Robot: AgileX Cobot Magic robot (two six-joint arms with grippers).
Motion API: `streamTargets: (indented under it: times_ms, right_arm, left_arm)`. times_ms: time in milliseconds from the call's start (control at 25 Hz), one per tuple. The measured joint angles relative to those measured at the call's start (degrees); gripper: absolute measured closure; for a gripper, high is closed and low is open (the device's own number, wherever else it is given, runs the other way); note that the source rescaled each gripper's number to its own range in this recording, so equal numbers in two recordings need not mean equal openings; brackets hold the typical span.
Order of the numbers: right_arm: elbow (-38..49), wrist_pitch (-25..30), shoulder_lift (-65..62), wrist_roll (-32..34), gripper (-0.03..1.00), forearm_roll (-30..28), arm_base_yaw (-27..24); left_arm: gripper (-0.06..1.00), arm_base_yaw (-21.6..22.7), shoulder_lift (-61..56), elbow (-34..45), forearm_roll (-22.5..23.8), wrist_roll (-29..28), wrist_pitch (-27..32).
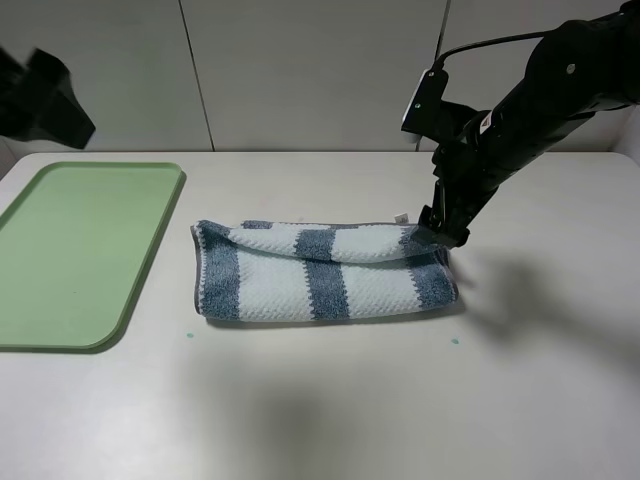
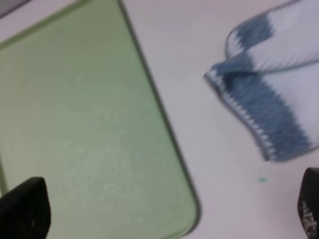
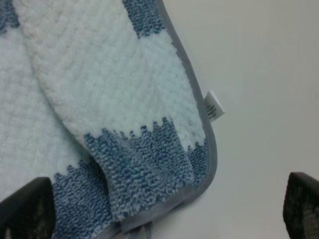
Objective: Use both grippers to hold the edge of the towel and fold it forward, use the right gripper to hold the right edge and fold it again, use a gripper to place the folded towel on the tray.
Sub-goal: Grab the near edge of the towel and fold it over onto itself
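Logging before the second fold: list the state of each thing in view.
towel: folded once, lying on the table beside the tray.
tray: flat on the table, no towel on it.
left gripper: open, raised near the tray, holding nothing.
right gripper: open, at the towel's right edge, not clamped.

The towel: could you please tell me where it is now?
In the exterior high view the towel lies on the table, just right of the tray, with the right gripper at its right end.

Waffle-textured terry cloth towel (image 1: 320, 272), smooth matt green plastic tray (image 1: 70, 250), smooth matt tabletop (image 1: 330, 400)
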Motion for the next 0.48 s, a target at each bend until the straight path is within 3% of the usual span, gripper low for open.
streamTargets:
  times_ms: [200,480]
  right_arm:
    - [0.0,-0.11,0.0,0.06,-0.03,0.45,0.0]
    - [0.0,-0.24,0.0,0.17,-0.03,0.58,0.0]
  left_arm:
    - [-0.05,-0.18,-13.02,3.22,-3.32,-0.19,1.23]
    - [-0.05,-0.18,-28.41,13.79,-5.33,1.47,1.04]
